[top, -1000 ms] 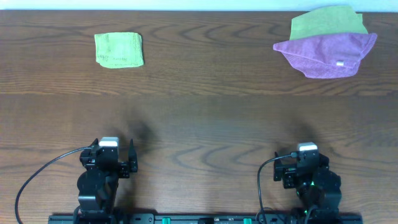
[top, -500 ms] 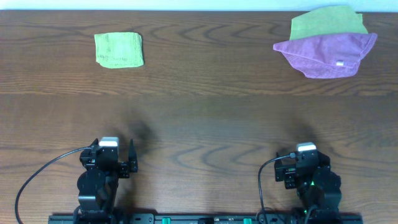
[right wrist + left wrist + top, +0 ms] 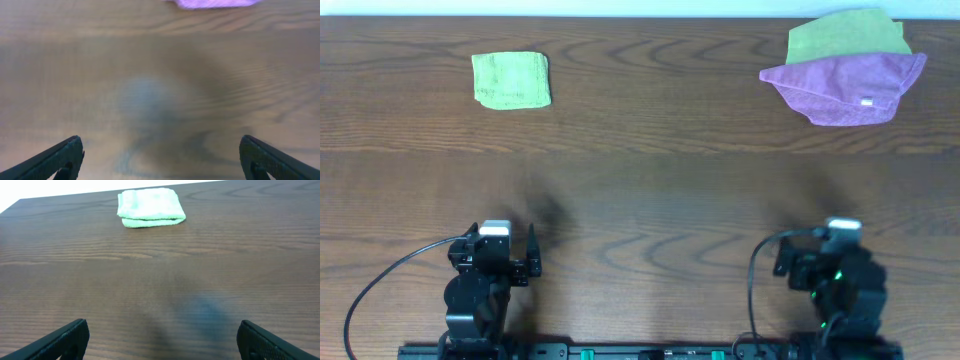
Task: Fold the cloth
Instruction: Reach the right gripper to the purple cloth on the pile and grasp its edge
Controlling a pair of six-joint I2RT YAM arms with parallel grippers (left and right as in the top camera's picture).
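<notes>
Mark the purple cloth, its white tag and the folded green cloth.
purple cloth (image 3: 835,82): overhead view, middle of its upper surface
white tag (image 3: 867,101): overhead view, its centre
folded green cloth (image 3: 510,80): overhead view, its centre

Dark brown wood-grain table (image 3: 640,180) fills the overhead view, w/ a horizontal seam across approx. mid-depth. Far-left area: small lime-green cloth (image 3: 510,80), folded into a neat squarish pad, lying flat, nothing touching it. In left wrist view the same cloth (image 3: 151,208) sits top centre, folded edge facing the cam, terry texture visible. Far-right corner: second lime-green cloth (image 3: 845,38), bigger & looser, only its far part showing, close to the table's back edge. The two green cloths lie well apart. Thin pale strip (image 3: 620,8) runs beyond the back edge.
</notes>
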